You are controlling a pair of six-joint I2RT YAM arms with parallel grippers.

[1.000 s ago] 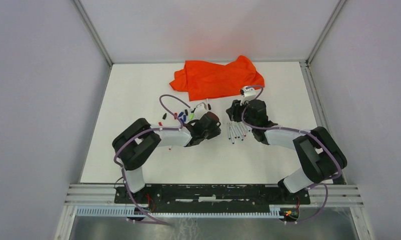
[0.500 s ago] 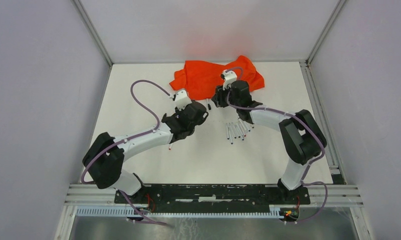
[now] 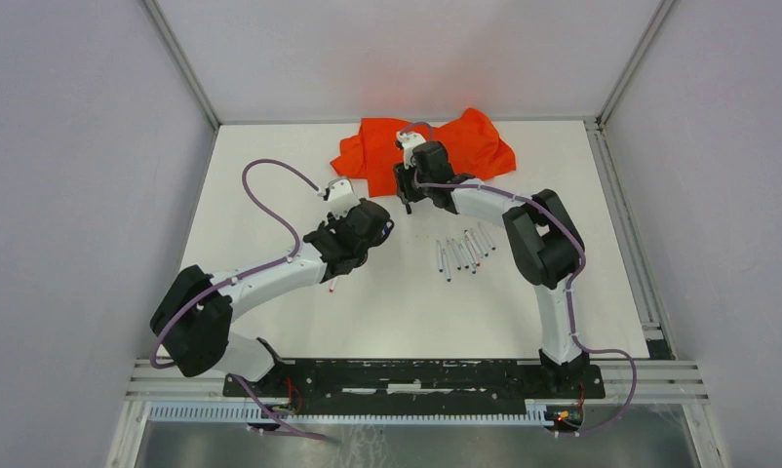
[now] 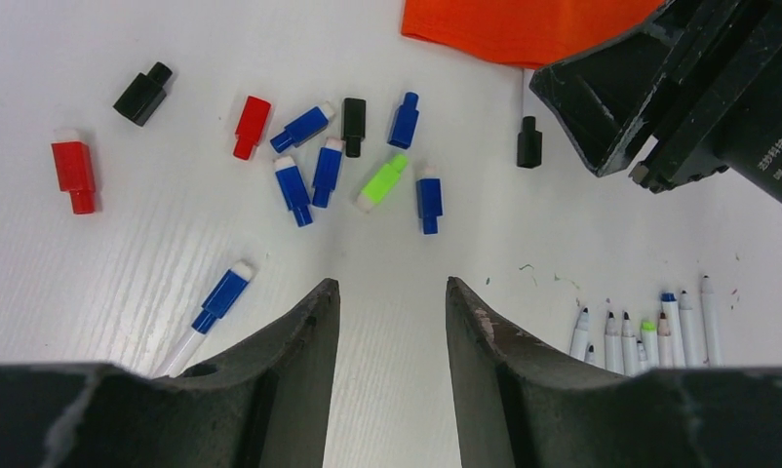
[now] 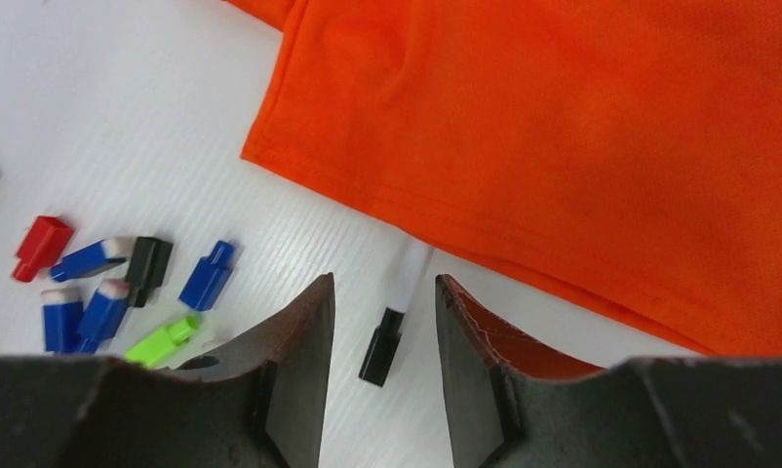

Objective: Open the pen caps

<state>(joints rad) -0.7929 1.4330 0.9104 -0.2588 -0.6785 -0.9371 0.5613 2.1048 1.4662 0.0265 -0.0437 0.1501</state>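
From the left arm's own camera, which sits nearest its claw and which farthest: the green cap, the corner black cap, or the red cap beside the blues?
1. Green cap, just ahead of the left gripper.
2. Red cap, farther back, leftward.
3. Black cap, far upper-left corner.

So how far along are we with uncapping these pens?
Mostly done: loose caps lie scattered, bare pens lined up nearby. Nothing is gripped; the open right gripper hovers over a black-capped pen. Remaining: that one and a blue-capped pen by the open left gripper.
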